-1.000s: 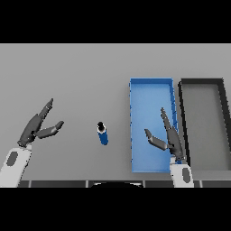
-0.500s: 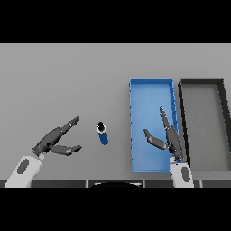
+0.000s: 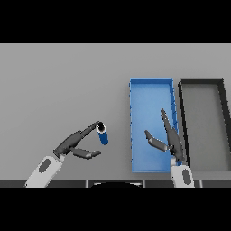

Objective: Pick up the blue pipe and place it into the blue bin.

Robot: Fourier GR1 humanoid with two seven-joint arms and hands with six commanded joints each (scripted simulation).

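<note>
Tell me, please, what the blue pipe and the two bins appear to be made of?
Blue pipe: probably plastic, blue and smooth, with a white band below a dark open end. Blue bin: likely matte plastic, a flat uniform blue with no glints. Black bin: thin dark walls and a grey floor, plastic or painted metal; the look leaves it open.

Contact between the left hand (image 3: pixel 74 145) fingertips and the blue pipe (image 3: pixel 103 134) top cannot be determined. The dark bin (image 3: pixel 224 131) is cut off at the right edge. Part of the blue bin (image 3: pixel 151 90) floor is covered by the right hand (image 3: pixel 170 139).
</note>
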